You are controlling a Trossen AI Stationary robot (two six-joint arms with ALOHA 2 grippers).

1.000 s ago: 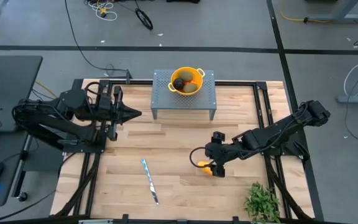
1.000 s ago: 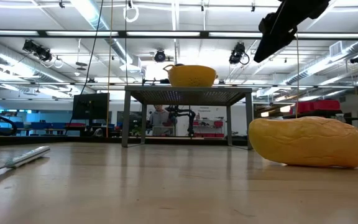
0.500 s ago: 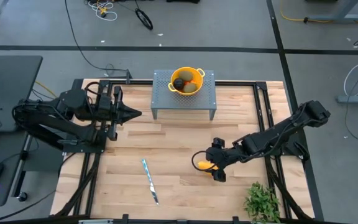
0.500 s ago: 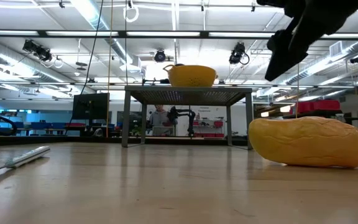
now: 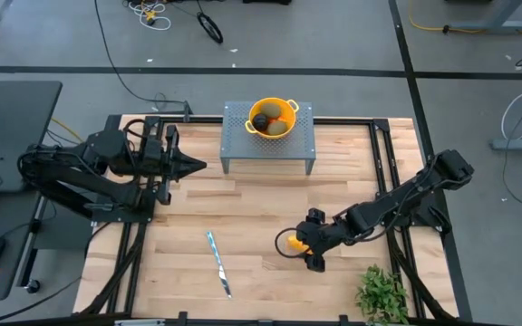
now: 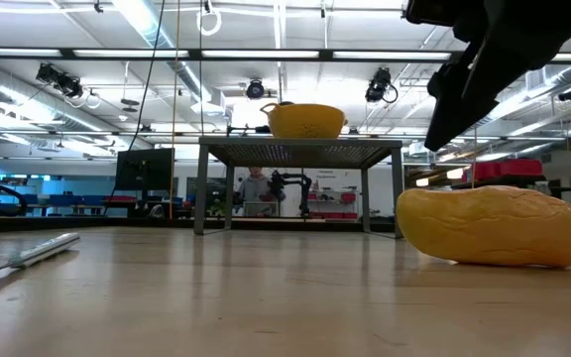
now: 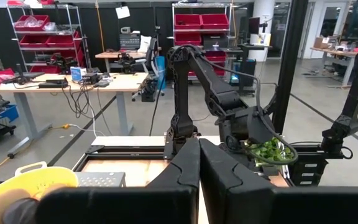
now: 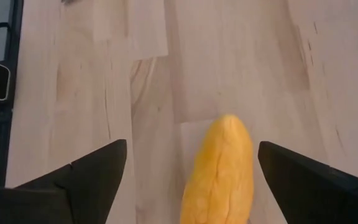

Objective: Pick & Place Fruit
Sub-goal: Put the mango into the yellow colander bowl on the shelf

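A yellow-orange oblong fruit [image 5: 289, 241] lies on its side on the wooden table [image 5: 243, 217], near the right front; it also shows in the low view [image 6: 494, 226]. My right gripper [image 5: 304, 244] hangs open, slanting down over the fruit. In the right wrist view its two fingers stand on either side of the fruit [image 8: 221, 171], clear of it. A yellow colander [image 5: 273, 118] on a grey stand [image 5: 268, 145] at the far side holds a dark round fruit and two green ones. My left gripper [image 5: 194, 165] waits shut at the left, pointing level.
A slim silver knife [image 5: 218, 263] lies near the table's front, left of the fruit. A leafy green plant [image 5: 383, 292] stands at the front right corner. Bare wood lies between the fruit and the stand. A person shows far behind the table [image 6: 256, 188].
My right gripper has come down and toward the table's near edge, closing on the yellow-orange fruit and rolling a little, its fingers still open. The fruit has stayed where it was.
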